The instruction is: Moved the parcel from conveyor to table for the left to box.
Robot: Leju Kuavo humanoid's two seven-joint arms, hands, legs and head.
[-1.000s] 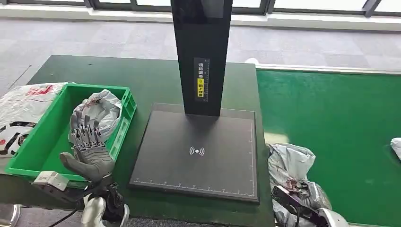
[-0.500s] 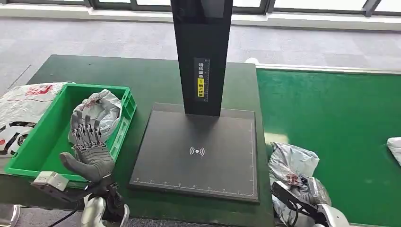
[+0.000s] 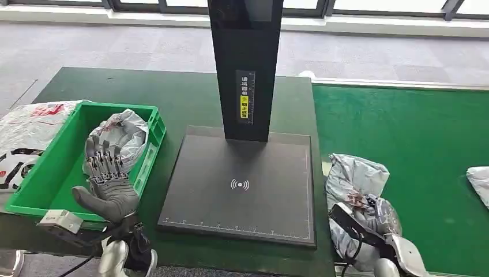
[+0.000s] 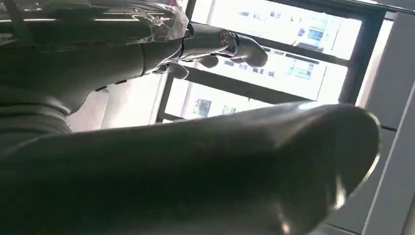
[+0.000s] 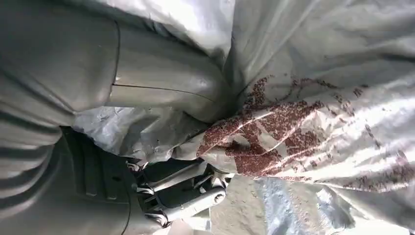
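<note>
I see my right hand down low on the right, at the near edge of the green conveyor. Its fingers are closed around the parcel, a crinkly grey bag with dark red marks on it. The parcel sits at the left edge of the conveyor, just beside the dark green table. In the right wrist view the thick grey thumb presses into the bag's plastic and the darker fingers curl under it, so the grip is tight.

My left hand is up in front of the green box on the left side of the table. Its fingers point up and are spread apart, and it holds nothing. Inside the box lies another grey bag, behind my left hand's fingers.

In the middle of the table is a flat black pad with a white mark on it. A tall black post stands at the back of the pad, with a small yellow label.

A white bag with red print lies on the table left of the box. One more pale bag lies at the far right edge of the conveyor, well apart from my parcel.
</note>
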